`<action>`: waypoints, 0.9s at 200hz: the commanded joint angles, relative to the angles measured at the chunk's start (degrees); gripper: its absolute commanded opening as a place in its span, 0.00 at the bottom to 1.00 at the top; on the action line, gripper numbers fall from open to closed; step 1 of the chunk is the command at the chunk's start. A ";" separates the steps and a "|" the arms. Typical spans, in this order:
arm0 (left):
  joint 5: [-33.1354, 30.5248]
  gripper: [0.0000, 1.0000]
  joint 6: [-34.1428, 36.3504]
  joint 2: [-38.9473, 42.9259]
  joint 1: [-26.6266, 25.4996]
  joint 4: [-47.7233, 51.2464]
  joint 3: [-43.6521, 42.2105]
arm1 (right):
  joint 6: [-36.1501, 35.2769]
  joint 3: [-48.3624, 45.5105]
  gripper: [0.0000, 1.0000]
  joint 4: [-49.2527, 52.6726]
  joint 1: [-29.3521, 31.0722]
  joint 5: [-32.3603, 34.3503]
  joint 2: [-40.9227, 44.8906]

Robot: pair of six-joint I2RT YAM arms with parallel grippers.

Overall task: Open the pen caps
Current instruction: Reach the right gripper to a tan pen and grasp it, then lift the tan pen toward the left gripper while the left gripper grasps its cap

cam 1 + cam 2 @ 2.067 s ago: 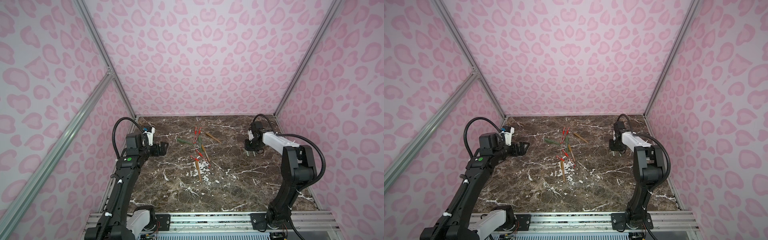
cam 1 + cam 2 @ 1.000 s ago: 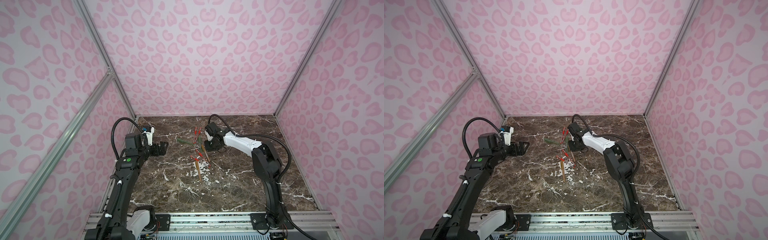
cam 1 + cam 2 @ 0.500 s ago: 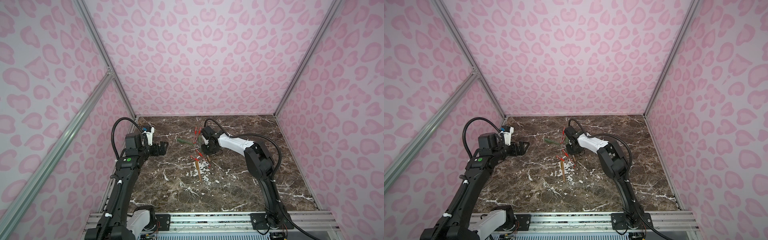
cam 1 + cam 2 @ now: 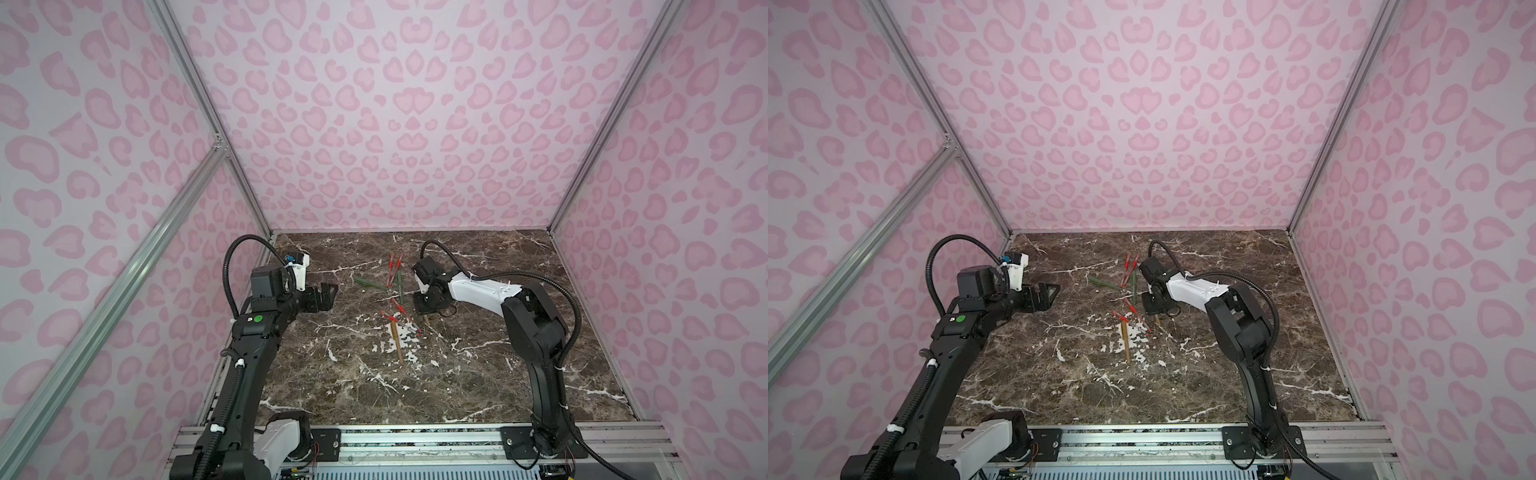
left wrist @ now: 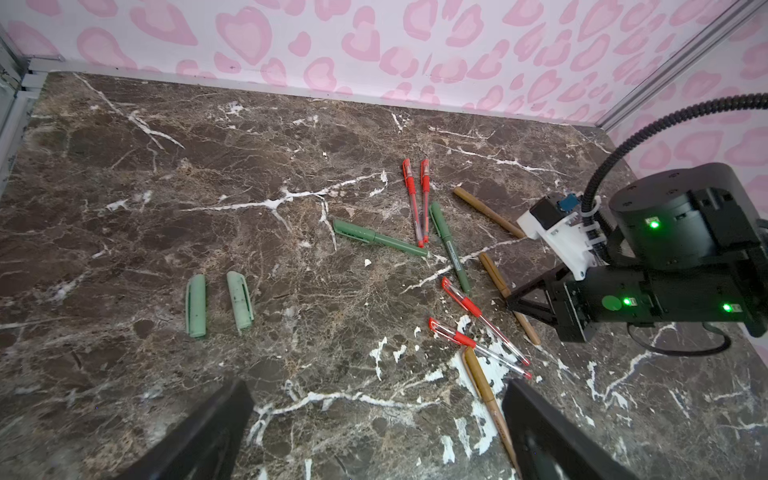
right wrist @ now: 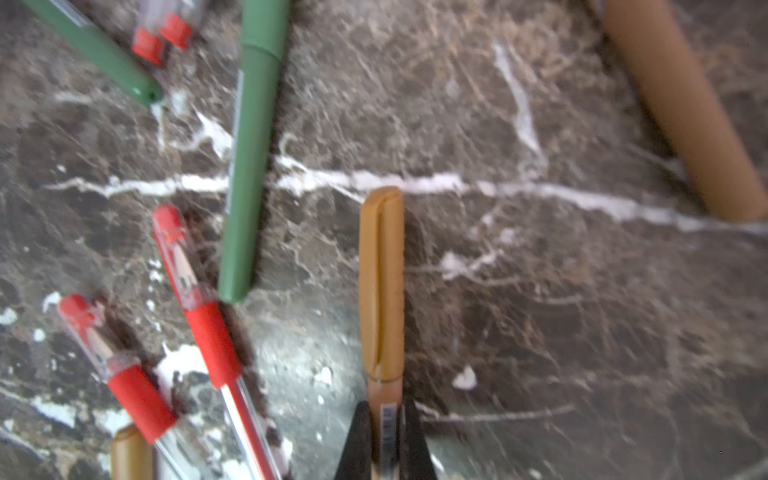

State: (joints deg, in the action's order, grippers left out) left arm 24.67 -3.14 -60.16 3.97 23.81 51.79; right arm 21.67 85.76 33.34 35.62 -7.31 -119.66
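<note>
So the tan pen (image 6: pixel 381 291) is the one in play: the right gripper (image 6: pixel 384 440) has its jaws closed tight on the barrel just behind the tan cap (image 6: pixel 381 266), cap pointing away from the wrist and still seated on the pen. Looks like light, stiff plastic, smooth enough to twist or slide in a pinch, so I'd guess the barrel grip needs to stay firm while something else pulls the cap straight off along the pen's axis. The cap's clip side faces up, and the clip might snag or flex if it's grabbed there, so the plain round body is probably the better hold.

Left of the tan pen in the right wrist view lie a green pen (image 6: pixel 249 166) and two red pens (image 6: pixel 199 307), near it but not touching. Another tan pen (image 6: pixel 681 108) sits well off to its other side. Seen from the left wrist, two pale green caps (image 5: pixel 218 305) already lie loose, well apart from the tan pen and the pile, so part of the job looks done.

The left gripper (image 5: pixel 374 432) hangs wide open and empty, off to the far side of the pile from the tan pen.

Everything rests on a dark brown marble-look tabletop (image 4: pixel 478 374), hard and flat, so pens can roll or skid. Pink heart-print walls (image 4: pixel 395 124) box the table in on three sides
</note>
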 commanded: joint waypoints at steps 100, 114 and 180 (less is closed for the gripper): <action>21.53 0.98 -8.75 -0.61 -0.84 -8.13 -2.50 | 9.78 -11.93 0.00 -18.21 6.02 -13.69 18.96; 22.28 0.97 -9.95 -1.26 -1.02 -8.44 -2.51 | 11.03 -11.02 0.00 -18.67 7.77 -13.23 19.77; 25.85 0.91 -14.33 -2.99 -3.24 -12.78 -3.75 | 19.02 -10.37 0.00 -32.56 13.87 -22.46 18.29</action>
State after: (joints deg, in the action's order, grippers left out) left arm 47.75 -15.20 -62.92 0.97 15.25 48.34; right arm 36.36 75.07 8.60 48.53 -24.34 -100.16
